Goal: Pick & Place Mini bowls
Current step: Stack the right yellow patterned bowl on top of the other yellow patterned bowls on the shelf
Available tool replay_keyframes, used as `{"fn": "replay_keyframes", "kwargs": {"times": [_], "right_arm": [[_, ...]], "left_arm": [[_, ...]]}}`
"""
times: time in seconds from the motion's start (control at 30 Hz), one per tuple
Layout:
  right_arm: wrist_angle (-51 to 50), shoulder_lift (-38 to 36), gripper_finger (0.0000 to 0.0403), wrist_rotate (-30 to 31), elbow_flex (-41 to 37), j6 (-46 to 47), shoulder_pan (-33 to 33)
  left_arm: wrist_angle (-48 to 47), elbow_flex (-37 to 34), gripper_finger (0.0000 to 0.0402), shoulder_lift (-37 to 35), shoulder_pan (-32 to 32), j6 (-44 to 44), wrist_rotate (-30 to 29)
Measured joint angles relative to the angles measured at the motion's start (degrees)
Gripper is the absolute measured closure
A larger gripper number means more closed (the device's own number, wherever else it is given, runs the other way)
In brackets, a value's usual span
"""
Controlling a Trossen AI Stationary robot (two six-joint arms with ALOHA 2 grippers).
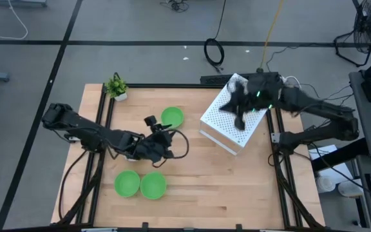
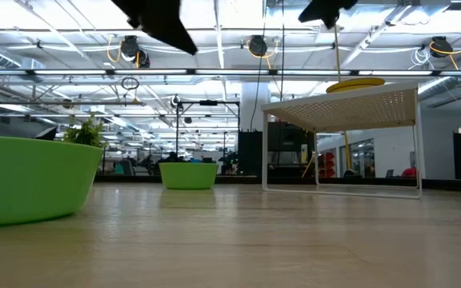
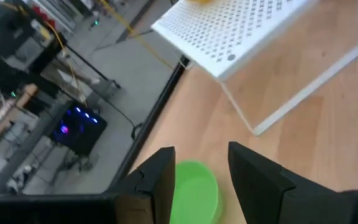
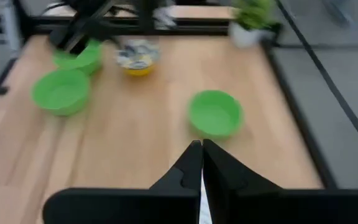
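Three plain green mini bowls show in the high view. One (image 1: 172,117) rests on the table near the far edge, and two (image 1: 127,183) (image 1: 153,185) sit side by side near the near edge. A floral bowl (image 4: 137,57) stands on the table by the left arm; that arm hides it from above. A yellow-bottomed thing (image 2: 354,82) lies on top of the white rack. My left gripper (image 3: 201,171) is open and raised, and the far green bowl (image 3: 194,193) shows between its fingers. My right gripper (image 4: 201,155) is shut, above the rack (image 1: 234,113).
The white perforated rack (image 2: 338,108) stands on thin legs at the table's far right. A small potted plant (image 1: 116,87) sits at the far left corner. Bare wood lies between the rack and the near bowls. Black frame rails run along the table's left and right edges.
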Motion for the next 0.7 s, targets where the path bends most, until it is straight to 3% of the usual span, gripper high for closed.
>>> {"fn": "replay_keyframes", "kwargs": {"times": [0.23, 0.43, 0.5, 0.7], "right_arm": [[33.2, -3.8, 0.0403, -3.1, -22.7, -2.3, 11.1], [47.3, -4.6, 0.0403, -8.5, -31.5, -6.6, 18.0], [48.1, -4.6, 0.0403, -8.1, -31.9, -9.0, 19.4], [49.0, -5.4, 0.0403, -8.1, -31.8, -9.5, 21.1]], "left_arm": [[-14.8, -0.3, 0.025, -5.0, -2.3, -13.2, -1.7], [-29.8, -0.4, 0.025, -5.6, -2.6, -29.6, 0.1], [-34.5, -0.4, 0.025, -5.6, -2.0, -36.4, 3.0], [-47.8, -0.4, 0.025, -5.1, -1.3, -57.3, 19.0]]}}
